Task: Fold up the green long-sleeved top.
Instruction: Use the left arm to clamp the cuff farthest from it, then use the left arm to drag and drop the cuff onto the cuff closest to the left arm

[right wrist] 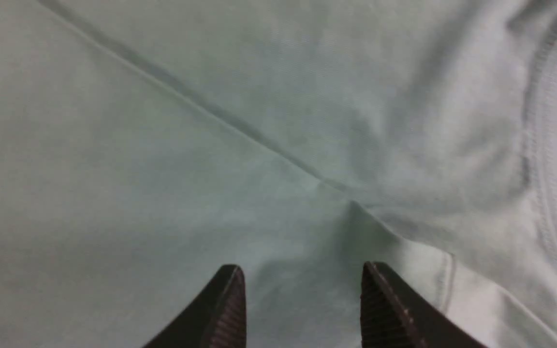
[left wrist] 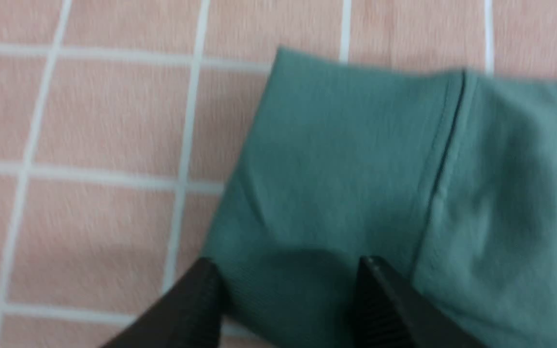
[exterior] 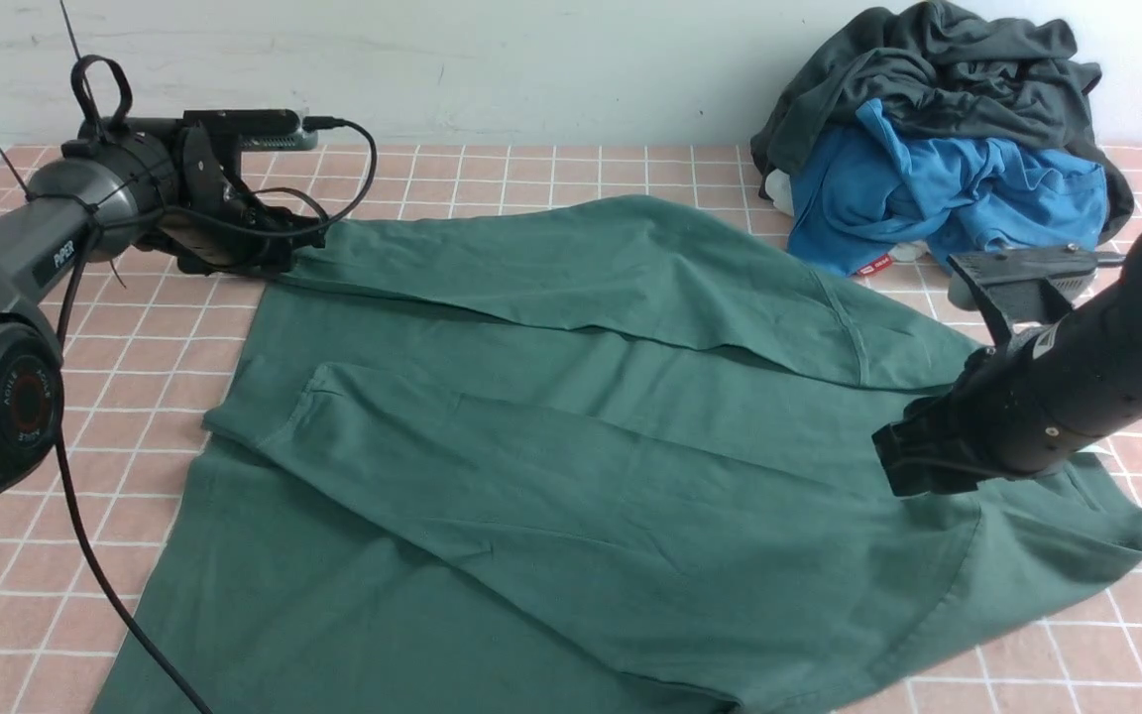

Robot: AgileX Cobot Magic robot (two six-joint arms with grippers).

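A large, dark green, long-sleeved cotton top (exterior: 571, 446) lies spread across the middle of the pink-tiled table (exterior: 492, 169), with its sleeves laid over its body. At upper left, the left claw (left wrist: 290, 265) hangs over a sleeve cuff, jaws apart. At right, the right claw (right wrist: 301, 267) is likewise parted above fabric near the ribbed neck. At upper right, a bright blue garment (exterior: 928, 188) sits heaped under a charcoal-grey one (exterior: 938, 69).

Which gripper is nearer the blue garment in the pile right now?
Right. The right gripper is over the green top, just in front of the blue garment; the left gripper is at the top's sleeve end, far off to the left.
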